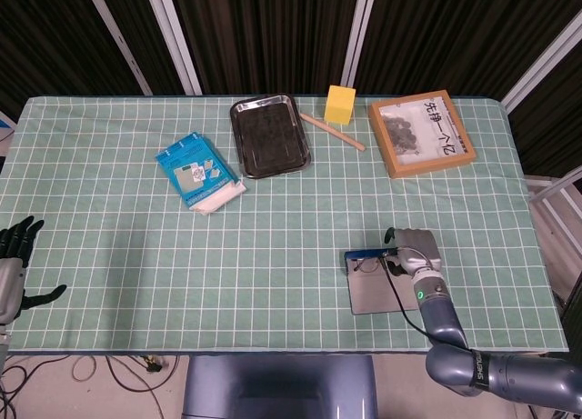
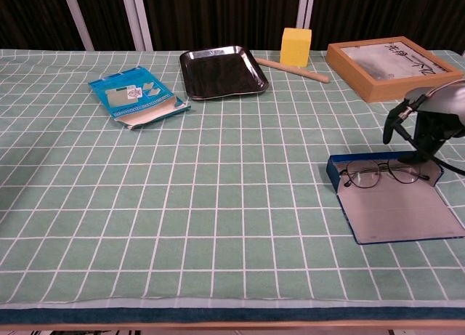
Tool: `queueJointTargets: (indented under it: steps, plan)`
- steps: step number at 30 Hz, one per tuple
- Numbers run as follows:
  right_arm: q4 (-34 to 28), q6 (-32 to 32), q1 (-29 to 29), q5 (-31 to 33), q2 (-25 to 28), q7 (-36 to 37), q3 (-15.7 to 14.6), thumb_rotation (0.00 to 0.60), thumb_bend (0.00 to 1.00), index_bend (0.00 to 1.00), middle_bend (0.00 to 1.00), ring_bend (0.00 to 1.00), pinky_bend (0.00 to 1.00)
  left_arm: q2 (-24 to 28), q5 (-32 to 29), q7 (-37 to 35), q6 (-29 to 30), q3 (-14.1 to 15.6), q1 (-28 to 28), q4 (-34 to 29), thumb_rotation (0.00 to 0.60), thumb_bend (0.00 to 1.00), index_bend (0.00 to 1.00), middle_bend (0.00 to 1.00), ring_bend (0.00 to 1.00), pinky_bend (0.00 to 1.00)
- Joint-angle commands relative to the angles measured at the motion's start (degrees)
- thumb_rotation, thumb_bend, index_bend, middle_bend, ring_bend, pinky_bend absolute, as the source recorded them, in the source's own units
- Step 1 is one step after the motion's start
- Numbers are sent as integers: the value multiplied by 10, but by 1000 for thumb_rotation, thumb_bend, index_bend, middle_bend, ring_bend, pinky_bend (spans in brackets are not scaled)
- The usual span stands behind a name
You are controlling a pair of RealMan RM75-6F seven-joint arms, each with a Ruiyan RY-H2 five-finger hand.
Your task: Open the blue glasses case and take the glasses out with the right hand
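Right hand: poised above the far right end of the open blue glasses case; fingers hanging down and parted, holding nothing, tips just over the case's far wall. In the head view, same hand at the case's right far corner.

Blue glasses case: directly below and toward the robot from the right hand; lid folded flat on the cloth on the near side, grey lining up.

Glasses: thin dark wire frame, lying along the far wall inside the case, lenses to the left of the hand, right temple nearest the fingertips. Not yet touched, as far as can be told.

Step in hand, judged: reaching down to pinch the frame. Best done by lowering onto the bridge or the nearer temple hinge, closing thumb against a finger on the wire, avoiding the lenses. Lifting straight up past the case wall advised; a sideways drag likely to shift the light case. Thin wire likely to slip from a loose pinch.

Left hand: far to the left of the right hand, at the table's near left edge, fingers spread, idle.

Beyond the right hand, at the table's far side: wooden framed picture, yellow block, wooden stick, dark metal tray, blue packet furthest left.
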Motion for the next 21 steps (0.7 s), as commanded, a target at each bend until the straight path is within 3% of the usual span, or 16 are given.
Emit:
queueJointTargets:
  steps: [1,21]
  plan:
    - [5,-1,3,4,-7,-2,2,600,434,380,1000,1000,1000,0,0,0,-1,0,0,0,600,0,0,0,0,0]
    - [30,-9,10,29,-30,-8,11,600,477,380,1000,1000,1000,-1,-1,0,-2,0,-1,0,600,0,0,0,0,0]
